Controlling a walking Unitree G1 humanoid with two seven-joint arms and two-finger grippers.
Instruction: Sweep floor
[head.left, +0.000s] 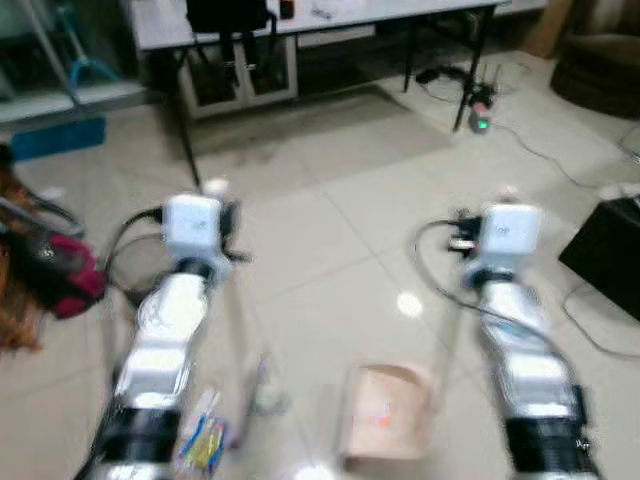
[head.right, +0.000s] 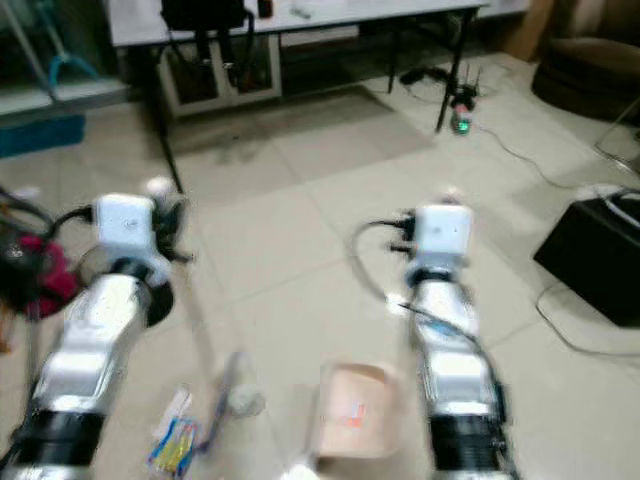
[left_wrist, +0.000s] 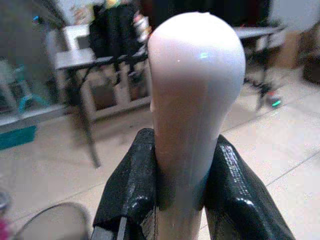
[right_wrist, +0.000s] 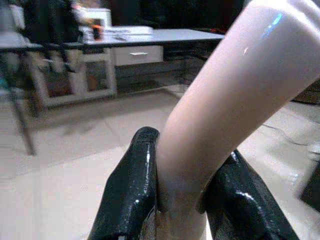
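My left gripper (left_wrist: 181, 192) is shut on the rounded white top of a broom handle (left_wrist: 195, 85). From that arm (head.left: 170, 330) the thin pole runs down to a blurred broom head (head.left: 264, 392) on the tiles. My right gripper (right_wrist: 182, 200) is shut on a pale, slanting dustpan handle (right_wrist: 240, 95). Its pinkish dustpan (head.left: 388, 410) sits on the floor between my arms, closer to the right arm (head.left: 520, 350). A colourful wrapper (head.left: 203, 443) lies on the floor by my left arm. The head views are blurred.
A long table (head.left: 330, 18) on black legs stands ahead with a cabinet (head.left: 240, 75) under it. Cables and a green-lit device (head.left: 481, 122) lie at the far right, a black box (head.left: 610, 255) at the right, a dark red bag (head.left: 55, 275) at the left.
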